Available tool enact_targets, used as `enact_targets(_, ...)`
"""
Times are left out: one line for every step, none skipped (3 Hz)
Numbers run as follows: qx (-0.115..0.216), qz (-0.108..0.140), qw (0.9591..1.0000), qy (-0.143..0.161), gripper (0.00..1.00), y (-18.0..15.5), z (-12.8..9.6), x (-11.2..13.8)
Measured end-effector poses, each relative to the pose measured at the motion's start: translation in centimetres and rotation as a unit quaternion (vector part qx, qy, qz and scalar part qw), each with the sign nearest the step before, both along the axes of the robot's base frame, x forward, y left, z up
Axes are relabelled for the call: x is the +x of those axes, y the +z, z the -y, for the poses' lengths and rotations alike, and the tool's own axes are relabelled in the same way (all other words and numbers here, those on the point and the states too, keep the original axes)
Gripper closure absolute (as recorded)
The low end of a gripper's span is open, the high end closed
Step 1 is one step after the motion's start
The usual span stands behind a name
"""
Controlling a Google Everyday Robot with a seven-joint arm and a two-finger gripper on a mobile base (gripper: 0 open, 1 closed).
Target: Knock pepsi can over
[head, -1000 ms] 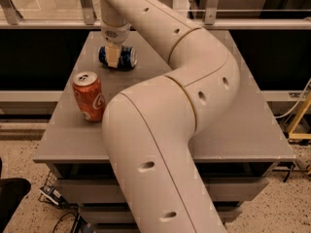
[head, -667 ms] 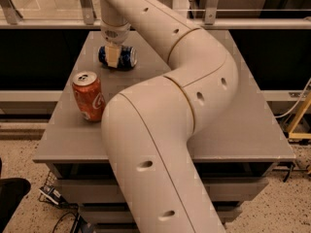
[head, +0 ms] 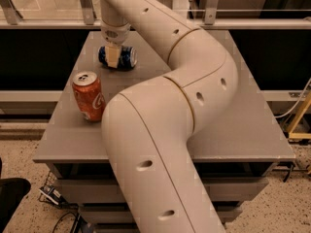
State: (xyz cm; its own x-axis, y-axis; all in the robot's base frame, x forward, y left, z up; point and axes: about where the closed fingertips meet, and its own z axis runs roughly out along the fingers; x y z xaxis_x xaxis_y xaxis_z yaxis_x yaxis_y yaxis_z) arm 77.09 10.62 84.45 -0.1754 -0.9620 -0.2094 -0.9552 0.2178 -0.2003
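Note:
The dark blue pepsi can (head: 124,57) lies on its side at the far left of the grey table (head: 252,130). My gripper (head: 113,56) hangs straight down over it, a pale finger (head: 112,55) in front of the can's middle, touching or just in front of it. The arm reaches from the bottom of the view up and over the table to the can.
An orange-red Coca-Cola can (head: 89,96) stands upright near the table's left edge, close to my arm's lower link. A railing (head: 243,22) with glass runs behind the table. Cables (head: 53,198) lie on the speckled floor at the lower left.

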Motion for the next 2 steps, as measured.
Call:
enact_targets(0.0, 0.0, 1.0, 0.0, 0.15, 0.12, 0.0, 0.0)
enact_targets(0.0, -0.001, 1.0, 0.0, 0.0, -0.24, -0.13, 0.1)
